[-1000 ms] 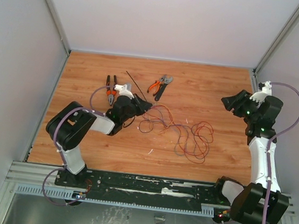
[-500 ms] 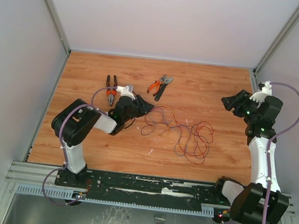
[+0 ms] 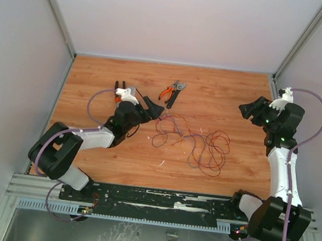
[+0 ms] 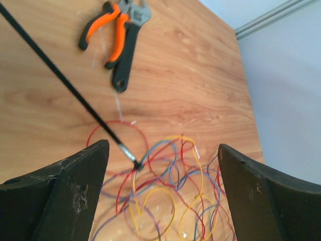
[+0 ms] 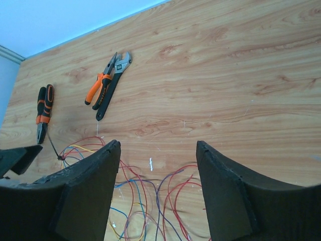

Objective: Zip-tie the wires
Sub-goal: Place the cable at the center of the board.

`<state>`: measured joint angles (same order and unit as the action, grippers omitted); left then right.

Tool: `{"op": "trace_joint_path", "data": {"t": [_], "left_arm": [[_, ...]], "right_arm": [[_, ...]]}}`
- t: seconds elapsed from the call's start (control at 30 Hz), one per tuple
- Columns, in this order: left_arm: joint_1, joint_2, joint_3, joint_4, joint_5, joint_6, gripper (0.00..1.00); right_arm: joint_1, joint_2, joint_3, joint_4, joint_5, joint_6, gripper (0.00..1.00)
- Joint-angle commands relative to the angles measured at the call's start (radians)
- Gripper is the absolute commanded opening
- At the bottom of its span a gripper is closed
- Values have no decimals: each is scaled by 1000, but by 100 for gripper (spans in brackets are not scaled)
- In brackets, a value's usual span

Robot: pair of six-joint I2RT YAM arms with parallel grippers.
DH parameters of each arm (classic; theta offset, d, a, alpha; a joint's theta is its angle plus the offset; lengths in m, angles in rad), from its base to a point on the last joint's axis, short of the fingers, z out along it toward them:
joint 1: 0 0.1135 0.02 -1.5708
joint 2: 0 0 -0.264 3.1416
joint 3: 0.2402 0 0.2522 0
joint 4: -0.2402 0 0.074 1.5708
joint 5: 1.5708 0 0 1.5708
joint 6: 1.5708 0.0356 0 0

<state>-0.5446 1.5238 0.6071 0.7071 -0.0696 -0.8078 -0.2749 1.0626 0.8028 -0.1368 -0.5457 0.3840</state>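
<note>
The wires [image 3: 196, 144] lie in a loose red, orange, blue and yellow tangle mid-table. In the left wrist view they [image 4: 165, 196] spread between my fingers. The zip tie [image 4: 65, 83] is a thin black strip fastened around the wires at its near end, its long tail sticking up. My left gripper [image 3: 153, 109] hovers over the tangle's left edge, open, with nothing between its jaws [image 4: 163, 150]. My right gripper [image 3: 245, 111] hangs open and empty at the right, well clear of the wires [image 5: 140, 201]. A short piece of the zip tie [image 5: 54, 146] shows in the right wrist view.
Orange-handled pliers lying against a black wrench [image 3: 172, 92] sit behind the wires. A second pair of pliers [image 3: 119, 93] lies beside the left wrist. White walls close in the wooden table [image 3: 222, 86] on three sides.
My left gripper has gone from shut to wide open, and the left arm's elbow has swung down to the left. The right arm has stayed in place.
</note>
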Motion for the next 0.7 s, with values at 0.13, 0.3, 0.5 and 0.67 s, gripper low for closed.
{"op": "trace_joint_path", "data": {"t": [0.13, 0.3, 0.5, 0.67], "left_arm": [[5, -187, -104, -327, -66, -109, 98], [7, -362, -145, -424, -137, -110, 98], [41, -558, -128, -416, -209, 70, 98], [84, -656, -103, -420, -271, 215, 98]], "right_arm": [[8, 24, 34, 0, 26, -26, 64], [7, 15, 28, 15, 33, -26, 67], [8, -75, -109, 159, 78, -22, 99], [8, -210, -292, 304, 219, -47, 99]]}}
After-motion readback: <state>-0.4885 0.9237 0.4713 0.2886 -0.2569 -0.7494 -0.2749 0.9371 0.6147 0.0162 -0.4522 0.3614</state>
